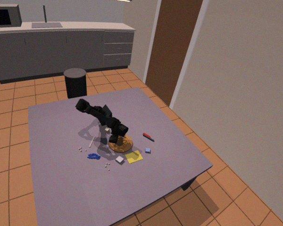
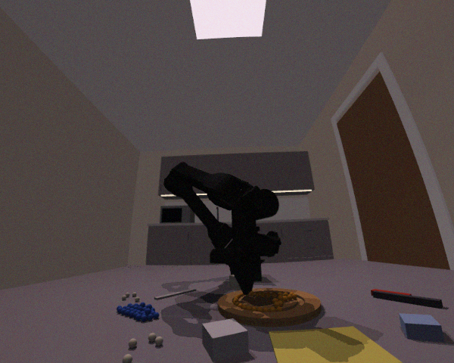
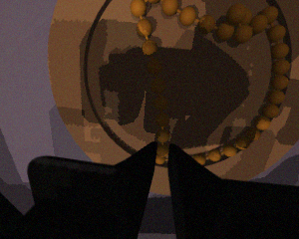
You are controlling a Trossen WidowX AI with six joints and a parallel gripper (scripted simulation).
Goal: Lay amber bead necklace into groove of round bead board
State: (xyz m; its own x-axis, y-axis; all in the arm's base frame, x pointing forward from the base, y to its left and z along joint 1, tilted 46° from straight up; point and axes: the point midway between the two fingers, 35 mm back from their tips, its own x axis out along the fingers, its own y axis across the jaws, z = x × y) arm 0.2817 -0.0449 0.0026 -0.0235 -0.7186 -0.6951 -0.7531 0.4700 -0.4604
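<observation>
Now working low over the round bead board (image 1: 123,150) (image 2: 311,306) (image 3: 65,50), at the stage of seating the amber bead necklace (image 1: 123,146) (image 2: 277,302) (image 3: 280,82), already on the board and following the groove along the wrist view's right and lower right, but bunched at upper right and cutting across the middle. At the near rim, claw (image 1: 114,141) (image 2: 247,293) (image 3: 162,148) nearly together, apparently clamped on a bead of the strand. Next, judged to need a gentle draw of the crossing run outward to the bare left arc, then release, without dragging seated beads out.
</observation>
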